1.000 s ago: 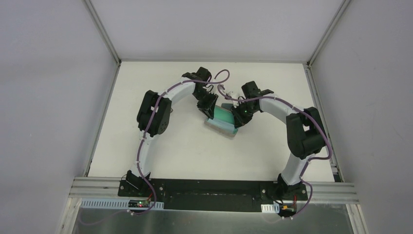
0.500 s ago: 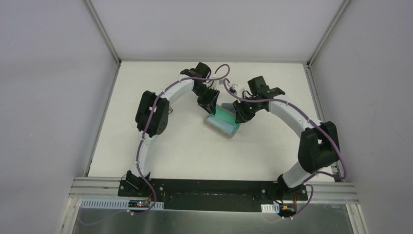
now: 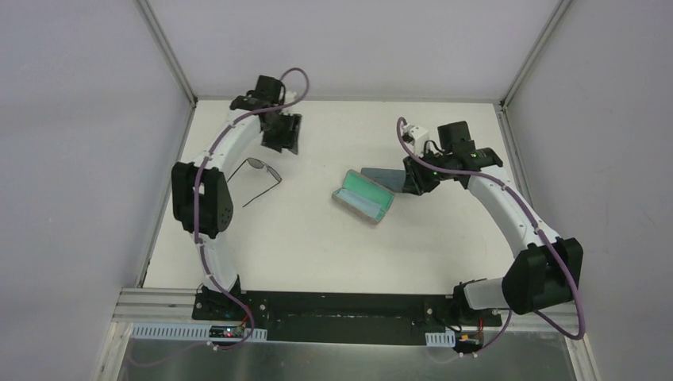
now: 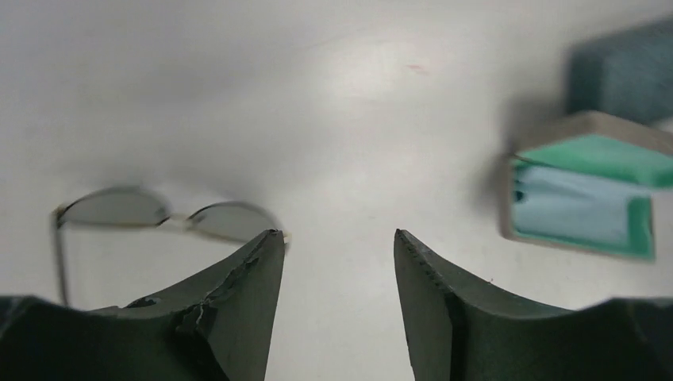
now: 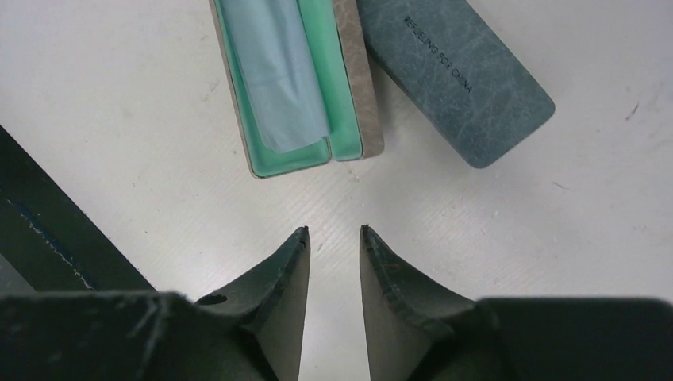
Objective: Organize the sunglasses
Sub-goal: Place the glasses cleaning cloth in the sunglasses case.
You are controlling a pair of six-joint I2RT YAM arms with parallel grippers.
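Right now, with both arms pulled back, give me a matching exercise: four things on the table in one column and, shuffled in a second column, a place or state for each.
Things
1. sunglasses
2. light blue cloth
3. blue-grey case
4. beige case

Places or states
A. lying open, green lining showing
B. closed, right beside the open case
C. inside the open case
D. on the table, apart from both cases, on the left arm's side

Pairs: 1-D, 2-C, 3-B, 4-A
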